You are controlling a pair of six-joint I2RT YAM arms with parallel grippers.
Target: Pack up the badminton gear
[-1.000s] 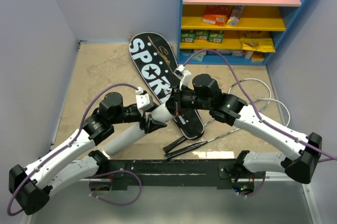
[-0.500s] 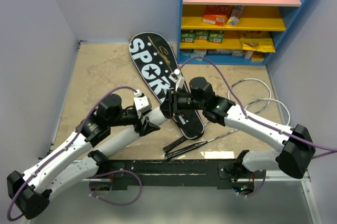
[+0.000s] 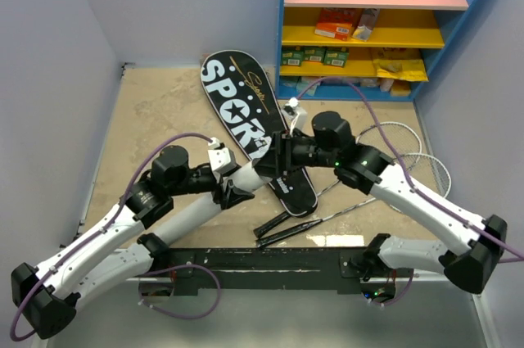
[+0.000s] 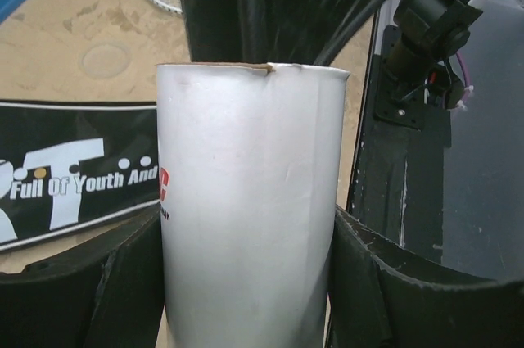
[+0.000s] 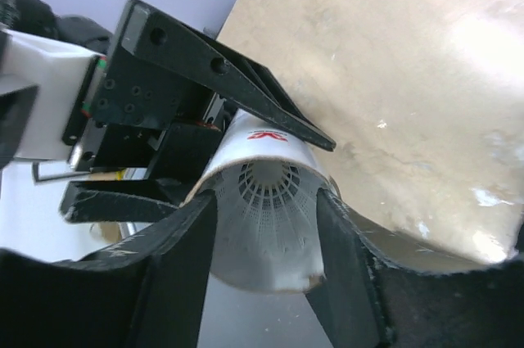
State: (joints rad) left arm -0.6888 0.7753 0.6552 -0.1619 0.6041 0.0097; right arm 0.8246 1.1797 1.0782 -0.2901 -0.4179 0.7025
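Shuttlecock [image 5: 270, 201] now sits inside the white tube [image 4: 246, 201], held over the bench [image 3: 155, 110] by the left claw [image 4: 246, 274]; the right claw [image 5: 266, 229] has just spread open, empty: one piece packed.

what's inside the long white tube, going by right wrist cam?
A white shuttlecock sits just inside the open end of the long white tube, its ribbed skirt showing. Anything deeper is hidden behind it.

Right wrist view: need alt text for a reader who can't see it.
Looking into the open mouth of a white tube with a white shuttlecock sitting inside, framed by the spread black fingers of the right hand. The left hand grips the tube further back, over a sandy tabletop.
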